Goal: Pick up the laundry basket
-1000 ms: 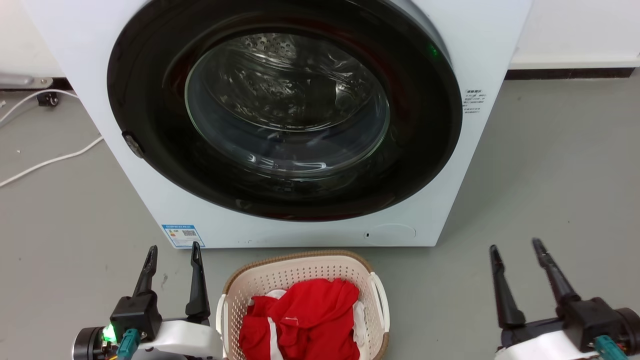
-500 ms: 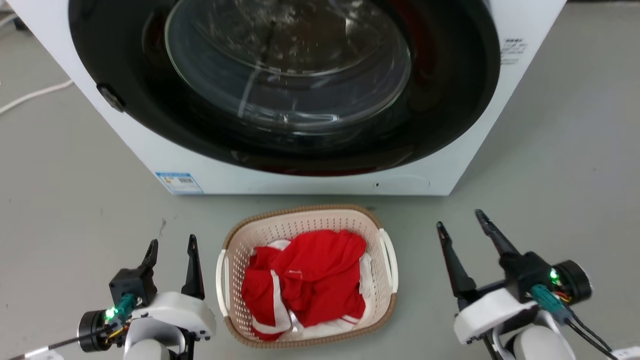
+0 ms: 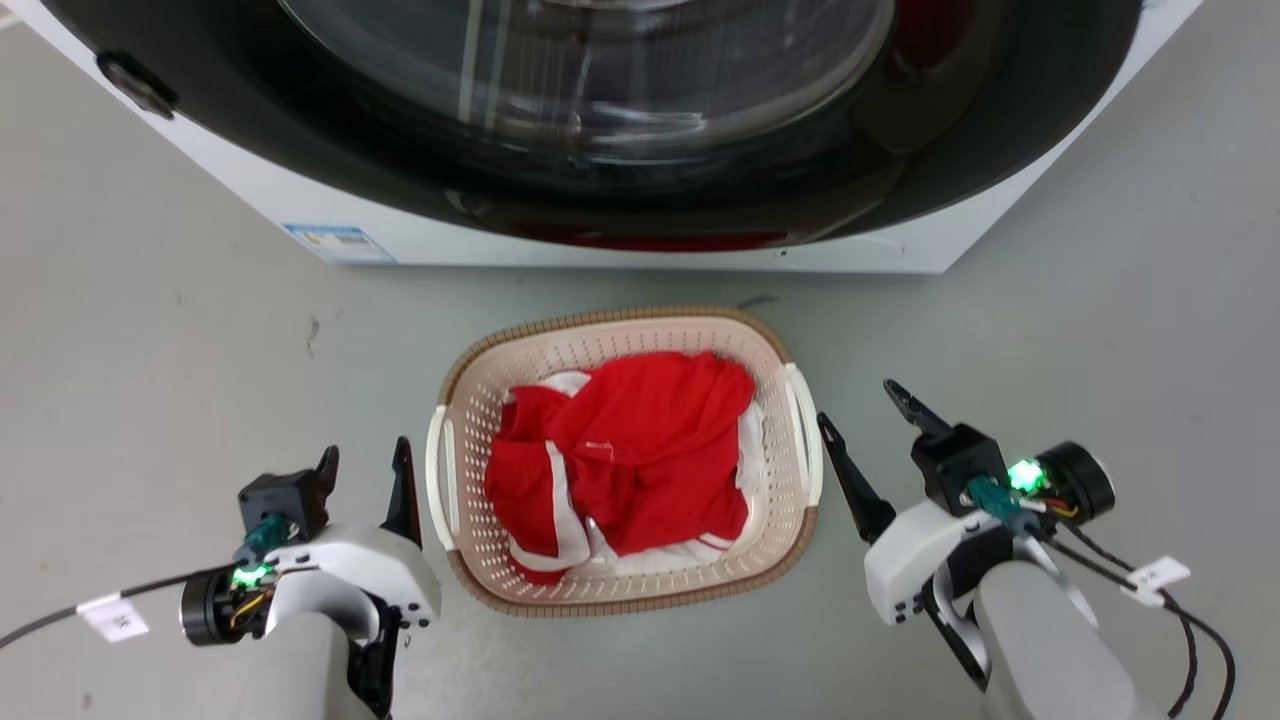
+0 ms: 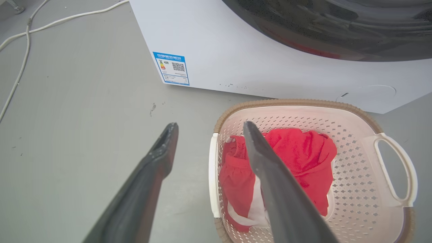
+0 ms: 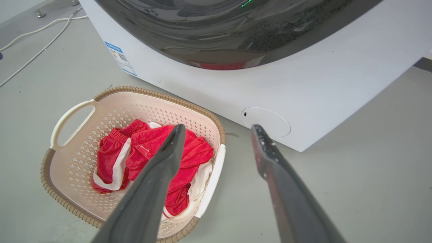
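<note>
- The laundry basket (image 3: pixel 600 350) is sitting on the grey floor (image 3: pixel 150 350), just in front of the white washing machine (image 3: pixel 900 250) and between the two tools.
- A crumpled red garment (image 3: pixel 630 440) with white trim is lying inside it and covering most of the bottom. Some white cloth is peeking out from under it on the right.
- The basket's brown rim (image 3: pixel 620 600) is facing up, and its white loops are showing on the short sides: the left handle (image 3: pixel 432 470) and the right handle (image 3: pixel 812 450).
- The left tool (image 3: pixel 366 452) is hanging just beside the left handle with its fingers spread wide, gripping nothing. A sliver of floor is showing between its inner finger and the handle.
- In the left wrist view, that handle is showing between the two dark fingers (image 4: pixel 155 162), and the inner one is crossing in front of the basket's inside.
- The right tool (image 3: pixel 856 402) is hanging just beside the right handle, also spread wide and carrying nothing. Its inner fingertip is coming very close to the handle, and I cannot tell whether they are touching.
- In the right wrist view, the right handle is lying between that tool's fingers (image 5: pixel 157 175).
- The machine's dark round door (image 3: pixel 600 150) is taking up most of its front, and a blue label (image 3: pixel 338 242) is sticking to its lower left corner.
- A white cable (image 4: pixel 27 40) is trailing across the floor to the machine's left.
</note>
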Motion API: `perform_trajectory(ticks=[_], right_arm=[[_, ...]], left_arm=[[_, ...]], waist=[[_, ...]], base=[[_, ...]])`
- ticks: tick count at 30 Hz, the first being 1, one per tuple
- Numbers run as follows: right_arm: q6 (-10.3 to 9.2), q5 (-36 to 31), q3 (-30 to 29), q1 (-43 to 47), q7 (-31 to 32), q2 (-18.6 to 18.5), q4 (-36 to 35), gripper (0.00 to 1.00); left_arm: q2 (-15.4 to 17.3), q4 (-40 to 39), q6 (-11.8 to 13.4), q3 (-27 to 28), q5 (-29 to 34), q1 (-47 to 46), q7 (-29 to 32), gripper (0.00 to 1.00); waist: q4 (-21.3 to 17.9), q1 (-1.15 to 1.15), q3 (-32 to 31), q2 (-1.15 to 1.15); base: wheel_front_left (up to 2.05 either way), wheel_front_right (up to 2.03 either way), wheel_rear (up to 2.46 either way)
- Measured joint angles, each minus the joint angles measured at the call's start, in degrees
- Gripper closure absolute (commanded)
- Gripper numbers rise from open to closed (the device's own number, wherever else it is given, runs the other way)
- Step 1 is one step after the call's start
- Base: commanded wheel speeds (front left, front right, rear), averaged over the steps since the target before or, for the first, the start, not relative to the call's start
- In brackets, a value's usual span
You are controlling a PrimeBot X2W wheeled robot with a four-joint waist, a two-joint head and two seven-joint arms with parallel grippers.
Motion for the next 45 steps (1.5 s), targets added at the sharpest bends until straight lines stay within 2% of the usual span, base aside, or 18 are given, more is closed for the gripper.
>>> perform_trajectory(ticks=[6,17,26,39,40,41,42,43,45], right_arm=[[0.00,-0.30,1.26,-5.73,0.01,-0.13,6.78,0.00],[0.00,1.16,2.15,-11.74,0.00,-0.53,14.48,0.00],[0.00,2.90,3.74,-15.70,0.00,-0.34,19.41,0.00],[0.00,3.81,5.68,-20.06,0.00,-0.19,22.62,0.00],[0.00,3.80,5.88,-20.18,0.00,-0.18,22.74,0.24],[0.00,3.81,5.98,-20.42,0.00,-0.15,22.84,0.67],[0.01,4.00,6.30,-20.79,0.00,-0.15,23.26,1.00],[0.03,4.20,6.65,-20.97,0.00,-0.13,23.49,1.00],[0.01,5.02,6.83,-21.06,-0.02,0.23,23.81,1.00]], left_arm=[[0.29,5.76,-0.73,-0.68,0.42,-4.71,-0.01,0.00],[1.87,12.82,-0.96,-0.63,0.86,-9.65,0.00,0.00],[2.27,15.50,-1.23,-1.21,0.92,-13.49,-0.01,0.00],[2.14,16.85,-1.15,-2.43,1.64,-17.00,0.00,0.00],[2.13,16.92,-1.12,-2.56,1.78,-17.22,-0.01,0.00],[2.10,17.06,-1.04,-2.69,1.79,-17.40,-0.01,0.49],[2.10,17.38,-1.04,-2.94,1.91,-17.55,-0.01,0.80],[2.08,18.02,-1.07,-3.15,1.91,-17.70,-0.01,1.00],[1.96,18.60,-1.14,-3.56,1.91,-17.85,0.00,1.00]], waist=[[0.18,0.00,5.37,0.00],[-0.18,0.00,13.06,0.00],[-0.48,0.00,18.45,0.00],[-0.69,0.00,23.32,0.00],[-0.70,-0.01,23.43,0.00],[-0.69,0.00,23.53,0.00],[-0.68,-0.01,23.59,0.00],[-0.68,0.00,23.61,0.00],[-0.70,0.00,23.67,0.00]], base=[[0.00,0.00,0.00],[0.00,0.00,0.00],[0.00,0.00,0.00],[0.00,0.00,0.00],[0.00,0.00,0.00],[0.00,0.00,0.00],[0.00,0.00,0.00],[0.00,0.00,0.00],[0.00,0.00,0.00]])
